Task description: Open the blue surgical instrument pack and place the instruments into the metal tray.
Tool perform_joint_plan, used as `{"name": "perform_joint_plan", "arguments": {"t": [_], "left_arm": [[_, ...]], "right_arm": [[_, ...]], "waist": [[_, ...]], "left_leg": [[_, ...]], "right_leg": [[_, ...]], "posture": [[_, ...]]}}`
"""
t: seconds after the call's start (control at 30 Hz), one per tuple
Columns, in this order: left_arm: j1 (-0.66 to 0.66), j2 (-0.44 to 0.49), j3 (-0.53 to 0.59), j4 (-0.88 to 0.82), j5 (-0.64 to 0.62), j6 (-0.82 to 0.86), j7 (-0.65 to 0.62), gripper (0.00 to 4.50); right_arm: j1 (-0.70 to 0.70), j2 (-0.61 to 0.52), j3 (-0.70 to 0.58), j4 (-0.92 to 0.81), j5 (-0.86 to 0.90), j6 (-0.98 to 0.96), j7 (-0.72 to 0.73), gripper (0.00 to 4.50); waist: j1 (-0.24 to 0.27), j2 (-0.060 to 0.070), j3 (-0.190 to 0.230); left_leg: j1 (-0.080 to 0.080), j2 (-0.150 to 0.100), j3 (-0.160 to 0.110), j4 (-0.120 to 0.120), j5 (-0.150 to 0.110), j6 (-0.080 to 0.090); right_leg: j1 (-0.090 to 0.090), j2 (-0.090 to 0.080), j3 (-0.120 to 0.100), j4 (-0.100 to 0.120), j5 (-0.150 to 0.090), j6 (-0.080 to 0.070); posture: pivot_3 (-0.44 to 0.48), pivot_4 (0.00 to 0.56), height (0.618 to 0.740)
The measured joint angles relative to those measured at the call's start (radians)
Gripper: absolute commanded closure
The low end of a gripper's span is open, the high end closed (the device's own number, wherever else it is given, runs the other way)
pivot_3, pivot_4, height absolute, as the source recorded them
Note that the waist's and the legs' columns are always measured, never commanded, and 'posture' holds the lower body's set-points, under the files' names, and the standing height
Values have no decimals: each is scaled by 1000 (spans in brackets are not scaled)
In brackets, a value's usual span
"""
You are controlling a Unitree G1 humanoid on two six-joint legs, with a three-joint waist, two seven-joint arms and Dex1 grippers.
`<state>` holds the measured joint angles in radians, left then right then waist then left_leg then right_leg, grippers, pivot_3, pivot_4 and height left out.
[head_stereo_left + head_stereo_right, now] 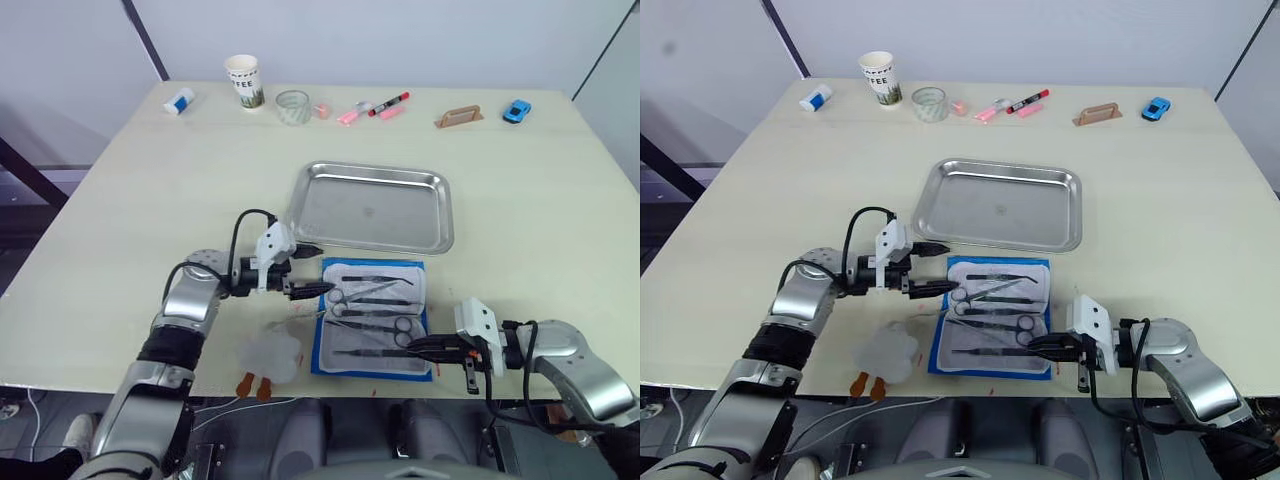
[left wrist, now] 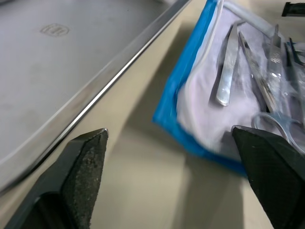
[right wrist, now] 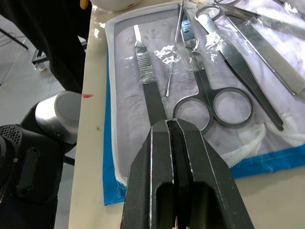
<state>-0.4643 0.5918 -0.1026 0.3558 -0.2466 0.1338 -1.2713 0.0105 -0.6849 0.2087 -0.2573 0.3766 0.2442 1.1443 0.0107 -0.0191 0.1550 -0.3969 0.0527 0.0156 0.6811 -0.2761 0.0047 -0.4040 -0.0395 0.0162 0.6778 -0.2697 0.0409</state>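
Currently the right tool [image 3: 174,125] is shut, empty, over a flat handle among the instruments [image 1: 372,305]: thin, stiff, slippery steel; left tool [image 2: 174,171] is hanging spread.

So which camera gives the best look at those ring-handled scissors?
The right wrist view: the scissors lie close, rings and blades plain. The eye views show them small on the open pack; the left wrist view catches one ring.

Beige table [image 1: 120,230]: metal tray [image 1: 372,207], opened blue surgical instrument pack [image 1: 372,318], paper cup [image 1: 243,81], toy car [image 1: 516,111]
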Motion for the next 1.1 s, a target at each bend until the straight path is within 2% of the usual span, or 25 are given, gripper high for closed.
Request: {"name": "perform_joint_plan", "arguments": {"t": [0.07,0.17,0.23,0.27,0.3,0.4,0.7,0.73,0.87,1.1], "left_arm": [[15,24,15,-12,-17,4,-31,10],[36,42,34,-49,-66,16,-76,0],[49,51,48,-71,-92,22,-100,0],[55,57,58,-83,-104,25,-108,0],[60,65,64,-94,-112,26,-113,0],[88,96,89,-129,-138,27,-147,0],[141,177,112,-188,-229,22,-279,0],[161,231,97,-212,-261,-6,-285,0],[166,315,76,-268,-342,-45,-287,0],[157,384,36,-339,-434,-51,-289,0]], "right_arm": [[13,-1,-18,-3,17,-4,7,4500],[14,-1,-56,-32,70,-6,20,3599],[22,-17,-93,-66,115,0,31,2695],[30,-30,-112,-83,134,9,37,1974],[37,-42,-127,-94,147,15,44,1665],[53,-78,-185,-131,213,56,58,159],[72,-103,-252,-140,248,50,83,68],[64,-100,-258,-130,231,19,83,68],[25,-69,-253,-71,143,-68,63,68],[-61,-25,-174,16,37,-153,52,68]], "waist": [[1,0,0],[4,0,0],[4,0,0],[4,0,0],[3,0,0],[2,0,0],[3,0,1],[2,-1,1],[2,0,1],[2,0,1]], "left_leg": [[0,0,0,0,0,0],[-1,0,0,0,0,0],[-1,0,0,0,0,0],[-1,0,0,0,0,0],[-1,0,0,0,0,0],[0,0,0,0,0,0],[-1,1,0,0,0,0],[-1,1,0,0,0,0],[0,1,1,0,0,0],[0,1,1,0,0,0]], "right_leg": [[0,0,0,0,0,0],[0,0,0,0,0,0],[0,0,0,0,0,0],[0,0,0,0,0,0],[0,0,0,0,0,0],[0,0,0,0,0,0],[0,0,0,0,0,0],[0,0,0,-1,0,0],[0,0,0,0,0,0],[-1,0,0,0,0,0]], "posture": [[0,150,737],[0,150,737],[0,150,737],[0,150,737],[0,150,737],[0,150,737],[0,150,737],[0,150,737],[0,150,737],[0,150,737]]}}
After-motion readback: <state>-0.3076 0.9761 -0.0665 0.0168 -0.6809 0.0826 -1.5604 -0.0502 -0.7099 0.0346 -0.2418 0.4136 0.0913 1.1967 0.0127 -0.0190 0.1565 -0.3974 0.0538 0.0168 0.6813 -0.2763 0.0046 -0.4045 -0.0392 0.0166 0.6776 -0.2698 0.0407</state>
